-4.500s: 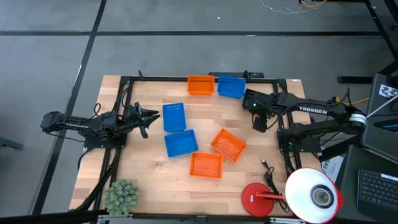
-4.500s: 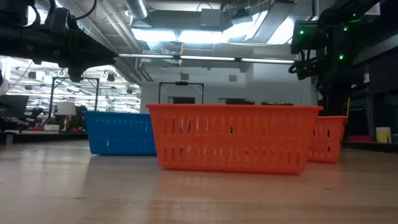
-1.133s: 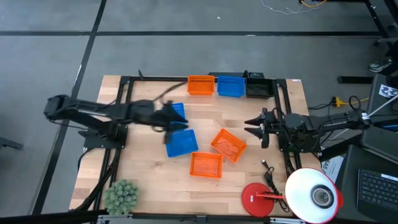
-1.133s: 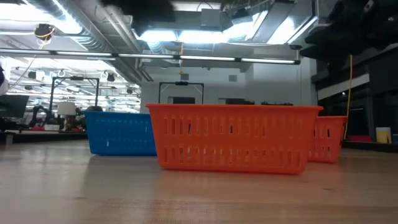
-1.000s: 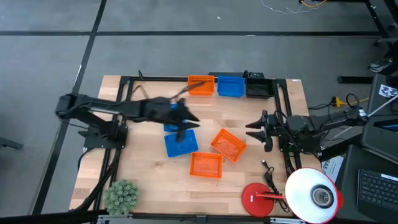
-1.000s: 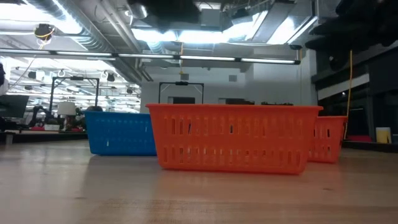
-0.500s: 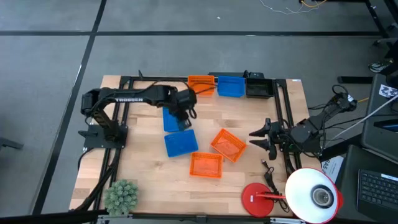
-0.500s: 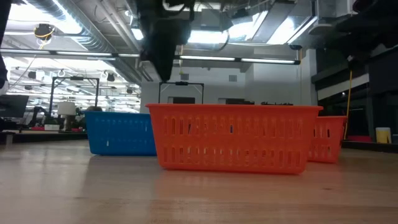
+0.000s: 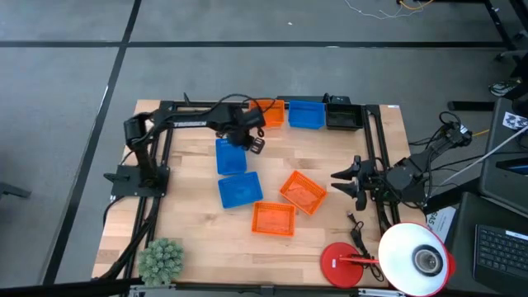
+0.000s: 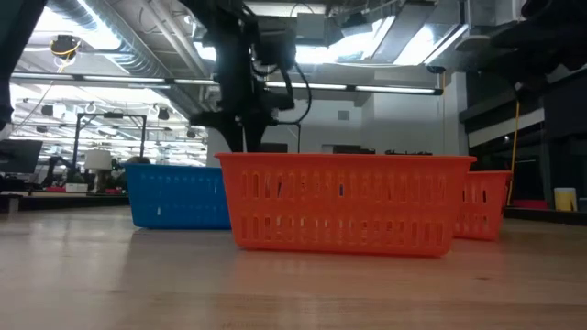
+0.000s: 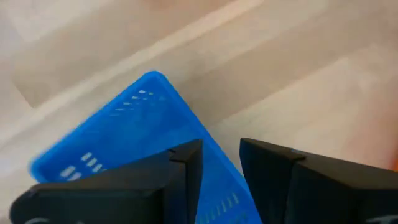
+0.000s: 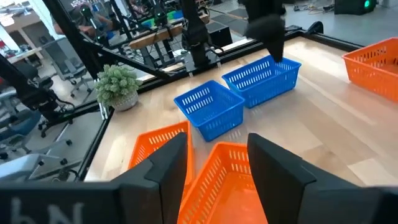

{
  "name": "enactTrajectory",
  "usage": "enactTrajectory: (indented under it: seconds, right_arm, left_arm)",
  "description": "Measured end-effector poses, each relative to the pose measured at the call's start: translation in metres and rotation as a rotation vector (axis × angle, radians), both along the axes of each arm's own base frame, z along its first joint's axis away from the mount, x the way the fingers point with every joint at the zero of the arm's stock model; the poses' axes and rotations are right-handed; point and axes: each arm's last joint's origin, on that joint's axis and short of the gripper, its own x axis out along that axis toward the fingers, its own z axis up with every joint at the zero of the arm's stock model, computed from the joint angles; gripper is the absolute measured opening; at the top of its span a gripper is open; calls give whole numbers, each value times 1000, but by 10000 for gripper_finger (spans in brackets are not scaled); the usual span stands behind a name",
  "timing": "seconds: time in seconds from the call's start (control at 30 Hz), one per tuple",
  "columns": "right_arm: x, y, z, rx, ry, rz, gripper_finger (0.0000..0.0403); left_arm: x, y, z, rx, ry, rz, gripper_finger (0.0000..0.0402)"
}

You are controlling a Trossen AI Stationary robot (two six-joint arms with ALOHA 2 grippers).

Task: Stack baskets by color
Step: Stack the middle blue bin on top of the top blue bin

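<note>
Two blue baskets lie left of centre: one farther back (image 9: 231,156) (image 11: 134,134) and one nearer (image 9: 240,190). Two orange baskets (image 9: 303,191) (image 9: 273,219) lie toward the near side. An orange (image 9: 270,114), a blue (image 9: 307,115) and a black basket (image 9: 344,118) stand along the far edge. My left gripper (image 9: 254,145) (image 11: 221,158) points down, open, over the farther blue basket's far right corner, with the basket's wall below the gap between the fingers. My right gripper (image 9: 334,180) (image 12: 217,155) waits open at the right, level, beside the orange baskets.
A red lamp base (image 9: 342,266) with a white shade (image 9: 417,258) stands at the near right, and a green plant (image 9: 160,259) at the near left. A black frame (image 9: 165,165) runs along the table's sides. Bare wood lies between the baskets and the near edge.
My left arm has swung out over the table. Its gripper has gone mostly to the right, sunk, rolled and tipped from nearly level to pointing down over the farther blue basket's corner. My right gripper has moved well toward the near edge, risen and tipped up to level. The black basket has come to the far edge; no other basket has moved.
</note>
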Motion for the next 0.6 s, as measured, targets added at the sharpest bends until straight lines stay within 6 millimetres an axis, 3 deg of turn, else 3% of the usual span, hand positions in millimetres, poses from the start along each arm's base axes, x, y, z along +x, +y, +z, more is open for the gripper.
enactTrajectory:
  seconds: [0.37,0.6]
  right_arm:
    - [0,1,-3,-56,37,72,168]
    - [0,1,-3,-54,38,72,168]
  left_arm:
    - [23,-12,-61,-93,129,128,98]
    - [29,-17,-85,-160,194,-51,94]
